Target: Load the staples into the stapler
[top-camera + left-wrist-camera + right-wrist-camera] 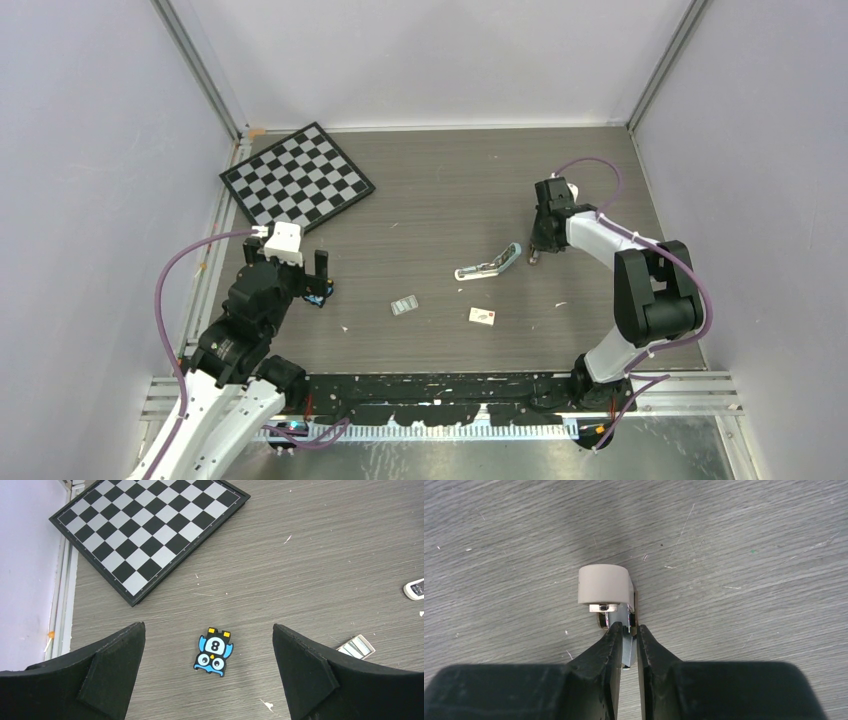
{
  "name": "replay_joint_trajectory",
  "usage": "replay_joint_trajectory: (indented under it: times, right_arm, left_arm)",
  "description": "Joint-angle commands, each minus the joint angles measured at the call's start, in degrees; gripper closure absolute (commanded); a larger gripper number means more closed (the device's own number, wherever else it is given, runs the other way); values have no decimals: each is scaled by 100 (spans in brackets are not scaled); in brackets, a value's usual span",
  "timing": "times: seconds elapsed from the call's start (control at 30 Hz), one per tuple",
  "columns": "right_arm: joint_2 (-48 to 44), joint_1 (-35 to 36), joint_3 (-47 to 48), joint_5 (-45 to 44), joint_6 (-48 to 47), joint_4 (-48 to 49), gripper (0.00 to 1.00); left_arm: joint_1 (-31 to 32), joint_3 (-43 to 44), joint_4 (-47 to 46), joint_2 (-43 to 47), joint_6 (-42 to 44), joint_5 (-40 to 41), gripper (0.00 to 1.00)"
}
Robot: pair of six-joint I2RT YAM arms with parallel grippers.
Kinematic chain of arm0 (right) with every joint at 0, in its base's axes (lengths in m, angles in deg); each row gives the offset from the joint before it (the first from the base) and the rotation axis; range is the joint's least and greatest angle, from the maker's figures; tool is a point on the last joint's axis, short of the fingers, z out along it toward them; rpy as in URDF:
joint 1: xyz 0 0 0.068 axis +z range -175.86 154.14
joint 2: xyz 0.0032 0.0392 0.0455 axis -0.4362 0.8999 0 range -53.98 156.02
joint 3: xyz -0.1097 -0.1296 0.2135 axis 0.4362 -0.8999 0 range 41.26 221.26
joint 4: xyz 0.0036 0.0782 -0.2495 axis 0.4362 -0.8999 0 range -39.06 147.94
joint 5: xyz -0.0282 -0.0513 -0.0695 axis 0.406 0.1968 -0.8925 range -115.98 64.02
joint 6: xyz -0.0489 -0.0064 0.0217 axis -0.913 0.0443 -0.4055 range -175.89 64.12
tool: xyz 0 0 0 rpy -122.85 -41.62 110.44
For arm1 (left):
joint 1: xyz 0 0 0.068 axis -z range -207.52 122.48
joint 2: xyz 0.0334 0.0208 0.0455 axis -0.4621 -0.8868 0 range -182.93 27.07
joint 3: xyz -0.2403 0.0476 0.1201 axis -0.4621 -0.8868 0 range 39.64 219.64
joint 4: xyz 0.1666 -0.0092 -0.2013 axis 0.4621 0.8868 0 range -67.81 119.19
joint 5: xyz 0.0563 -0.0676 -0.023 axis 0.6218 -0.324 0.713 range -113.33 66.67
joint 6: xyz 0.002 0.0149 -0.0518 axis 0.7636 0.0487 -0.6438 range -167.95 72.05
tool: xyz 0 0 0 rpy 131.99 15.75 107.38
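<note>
1. Right gripper (535,250): I find its jaws closed to a narrow slit on a thin pale blue and silver part of a small object apart from the stapler. In my right wrist view the fingertips (611,635) pinch that part from both sides. A pale rounded block (604,584) with a small metal piece under it sits just beyond them. I cannot tell whether that block belongs to the same object.

2. Stapler: it lies on the table (450,200) right of the middle, nearer the right edge than the left. Its teal top is swung up at the end nearest the right gripper.

3. Staples (404,306): a small silvery ribbed block lies flat, left of the stapler and nearer the near edge, apart from both grippers. A small white box with a red mark (483,316) lies to its right, not touching it.

4. Left gripper (209,630): its jaws stand wide apart and hold nothing. It hangs near the left edge, over a small black-and-blue gadget (214,652) marked 8, which lies between the two fingers and touches neither.

5. A chessboard (298,178) lies flat in the far left corner.
</note>
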Motion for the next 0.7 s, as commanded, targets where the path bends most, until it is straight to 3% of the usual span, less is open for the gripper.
replay_joint_trajectory:
  times: [0.0,0.67]
  right_arm:
    - [-109,-39,-33,112,48,283,80]
    - [-622,-74,-76,144,83,97,84]
  left_arm:
    - [20,-7,-282,-42,9,39,0]
    - [20,-3,-291,-25,8,18,0]
